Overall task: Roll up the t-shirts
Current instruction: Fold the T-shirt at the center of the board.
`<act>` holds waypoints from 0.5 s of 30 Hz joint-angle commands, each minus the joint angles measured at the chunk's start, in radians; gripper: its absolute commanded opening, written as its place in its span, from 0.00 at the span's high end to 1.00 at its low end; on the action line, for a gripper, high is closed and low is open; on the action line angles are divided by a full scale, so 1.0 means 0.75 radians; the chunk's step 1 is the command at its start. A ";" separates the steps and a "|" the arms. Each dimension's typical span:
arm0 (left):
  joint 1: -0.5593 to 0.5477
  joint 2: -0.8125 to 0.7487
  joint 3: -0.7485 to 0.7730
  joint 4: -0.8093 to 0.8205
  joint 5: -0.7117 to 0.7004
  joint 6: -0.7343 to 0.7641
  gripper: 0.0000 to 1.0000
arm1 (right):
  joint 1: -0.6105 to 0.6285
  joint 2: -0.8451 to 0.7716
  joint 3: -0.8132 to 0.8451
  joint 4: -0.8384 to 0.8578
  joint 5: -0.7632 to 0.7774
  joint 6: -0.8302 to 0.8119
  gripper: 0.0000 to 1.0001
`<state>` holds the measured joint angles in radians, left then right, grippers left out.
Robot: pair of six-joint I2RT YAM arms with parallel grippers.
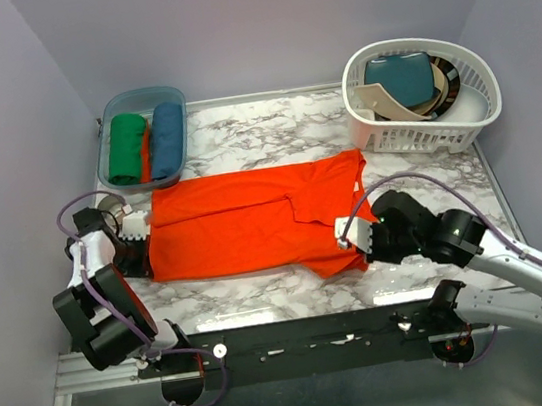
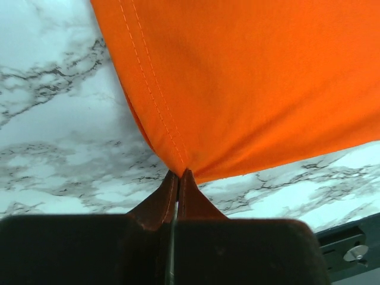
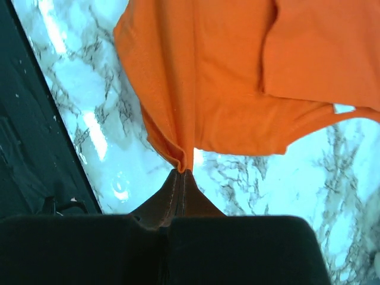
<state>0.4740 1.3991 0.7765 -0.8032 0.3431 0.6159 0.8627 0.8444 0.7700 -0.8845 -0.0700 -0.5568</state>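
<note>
Two shallow pinches carry the risk. The right gripper [image 1: 344, 231] is pressed together on a thin fold at the near right corner of the orange t-shirt [image 1: 243, 222], which lies flat mid-tabletop [image 1: 264, 300]. The left gripper [image 1: 137, 226], jaws likewise pressed together, nips the hem at its left end. Either bite could slip under an uneven pull and skew the roll. At the far left corner, a clear bin [image 1: 104, 146] holds a green roll [image 1: 127, 147], an orange roll [image 1: 146, 152] and a blue roll [image 1: 168, 137]. At the far right corner, a white basket [image 1: 413, 133] holds teal and beige dishes [image 1: 383, 101].
</note>
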 commanded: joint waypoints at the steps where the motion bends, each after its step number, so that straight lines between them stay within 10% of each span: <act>1: 0.006 -0.055 0.100 -0.068 0.176 -0.026 1.00 | -0.082 -0.009 0.119 -0.122 0.085 0.074 0.99; 15: -0.012 0.075 0.380 -0.072 0.250 -0.075 1.00 | -0.168 0.173 0.206 0.191 0.286 -0.313 0.99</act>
<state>0.4690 1.3975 0.9909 -0.8673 0.4976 0.5781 0.7841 0.9394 0.8795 -0.8436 0.0834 -0.6510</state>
